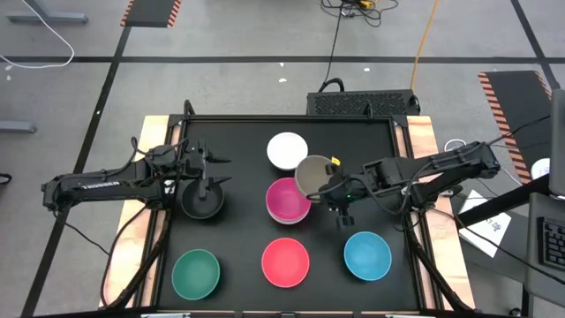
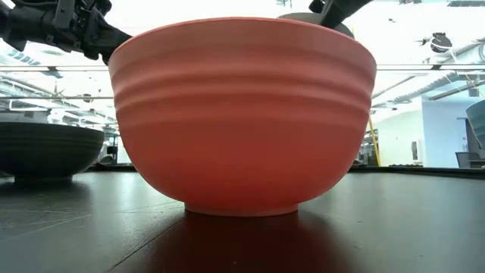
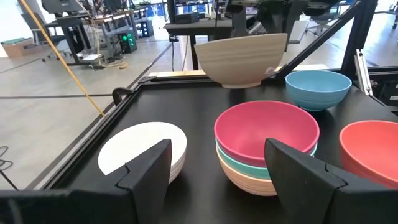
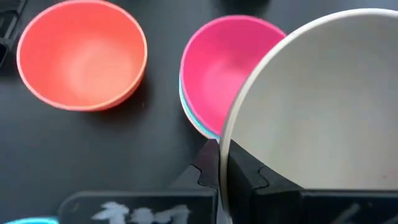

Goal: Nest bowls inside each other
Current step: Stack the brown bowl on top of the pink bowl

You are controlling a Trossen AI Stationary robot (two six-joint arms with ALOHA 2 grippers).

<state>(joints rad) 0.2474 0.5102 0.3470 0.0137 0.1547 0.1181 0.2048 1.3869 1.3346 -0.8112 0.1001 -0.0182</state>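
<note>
A: Where's the taupe bowl point(image 1: 313, 175) rn?
B: Up off the counter point(image 1: 243, 221), right gripper point(image 1: 334, 191) clamped tight on its rim, held just right of and over the edge of the magenta bowl point(image 1: 287, 200). Magenta tops a stack w/ teal and beige under.
A: Left gripper point(image 1: 205, 172)?
B: Fingers wide apart, holding nothing, over the black bowl point(image 1: 202, 201) at left.
A: Others?
B: White bowl point(image 1: 287, 150) far-center; green bowl point(image 1: 195, 273), red bowl point(image 1: 285, 262), blue bowl point(image 1: 367, 254) along the near row.
</note>
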